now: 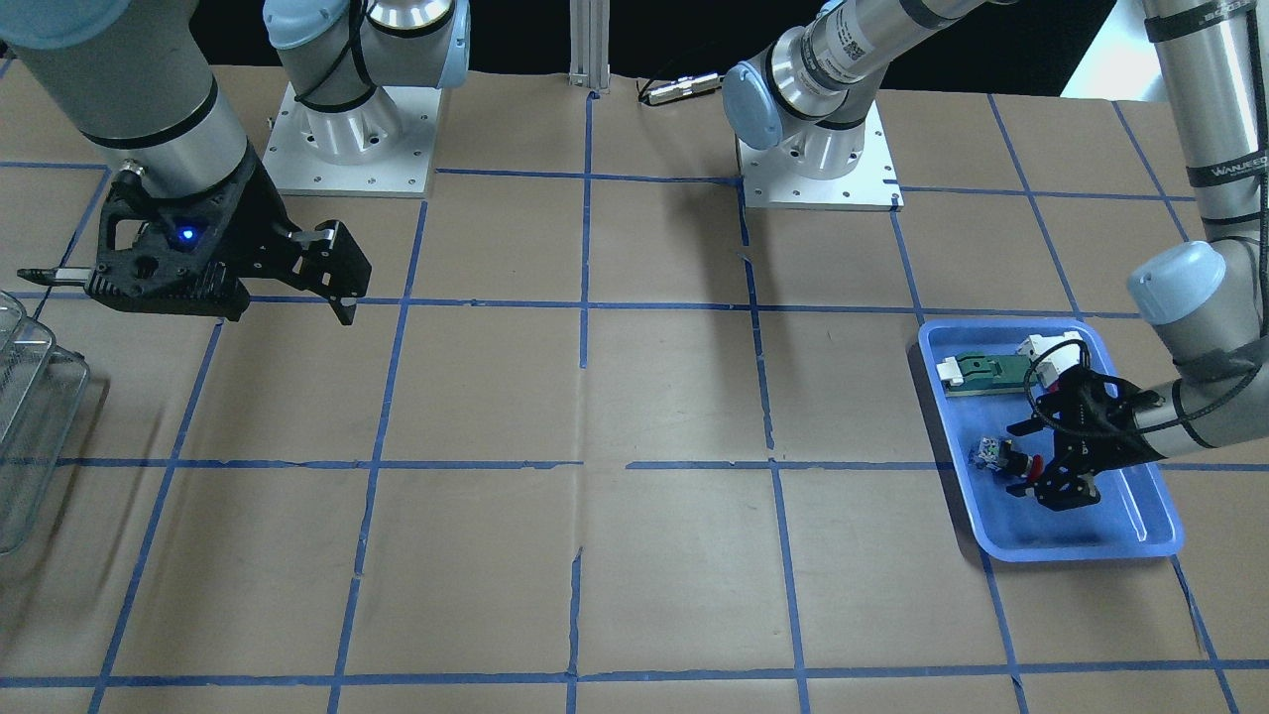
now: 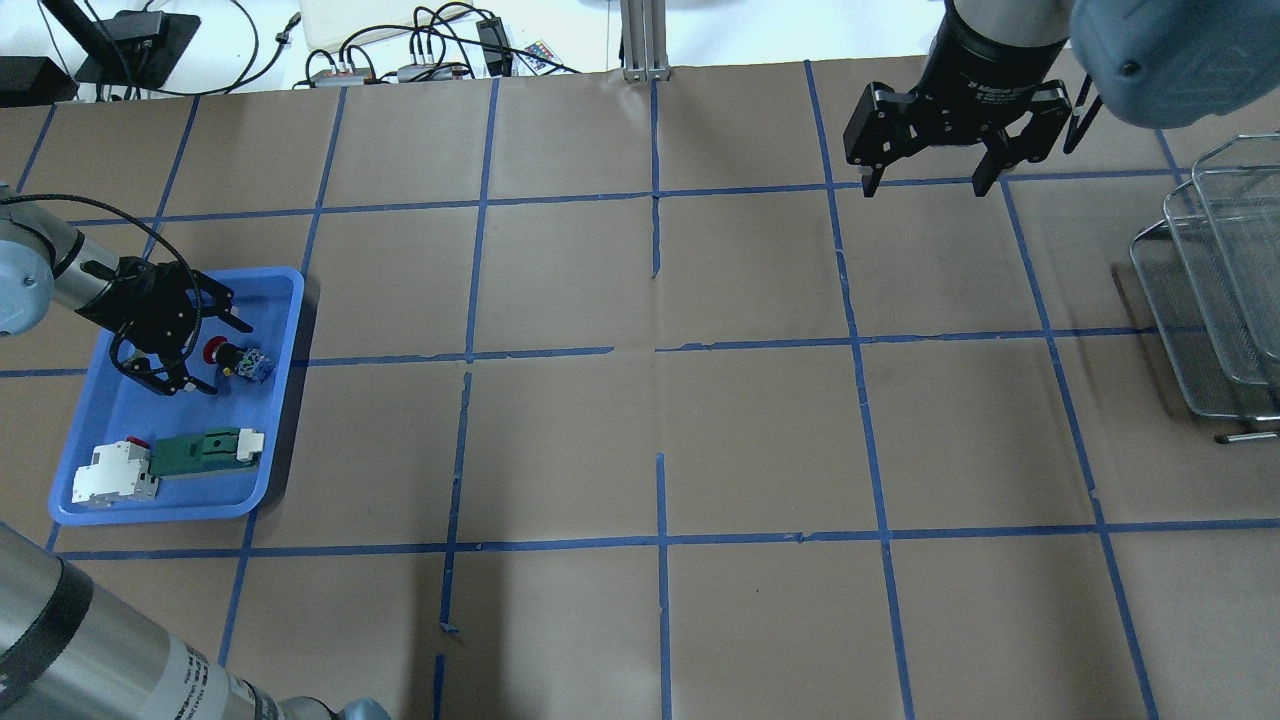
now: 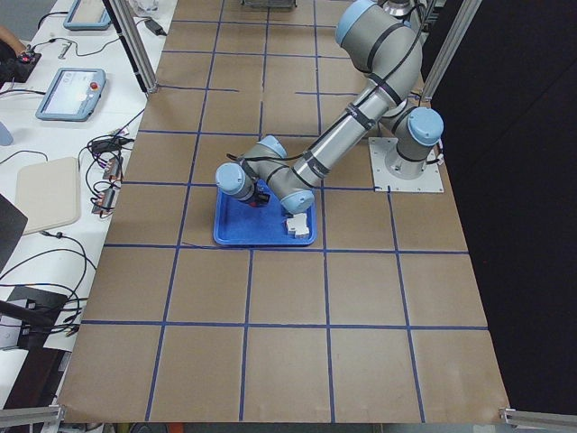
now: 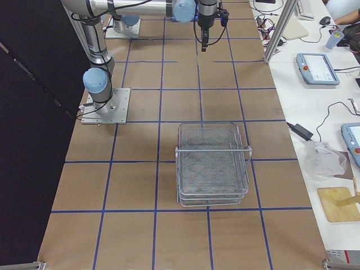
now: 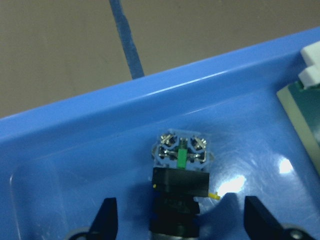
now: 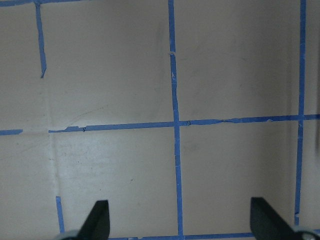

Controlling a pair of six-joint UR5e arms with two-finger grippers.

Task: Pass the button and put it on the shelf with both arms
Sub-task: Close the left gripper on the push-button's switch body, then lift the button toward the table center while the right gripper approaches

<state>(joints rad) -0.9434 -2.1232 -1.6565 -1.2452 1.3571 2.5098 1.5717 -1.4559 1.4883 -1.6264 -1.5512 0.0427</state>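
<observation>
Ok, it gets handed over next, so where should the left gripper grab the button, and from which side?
Probably the black neck, from above. The button lies on its side in the blue tray, so the neck's flanks face the fingers of the open left gripper, which straddles it. That leaves the rear block free for the right gripper.

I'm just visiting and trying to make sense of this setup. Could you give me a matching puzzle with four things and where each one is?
Things:
1 button
2 wire-mesh shelf
3 left claw
4 right claw

Places or states:
A open, over bare table
B lying in the blue tray
C open, fingers either side of the button
D at the table's end, far from the tray

Pairs: 1-B, 2-D, 3-C, 4-A
</observation>
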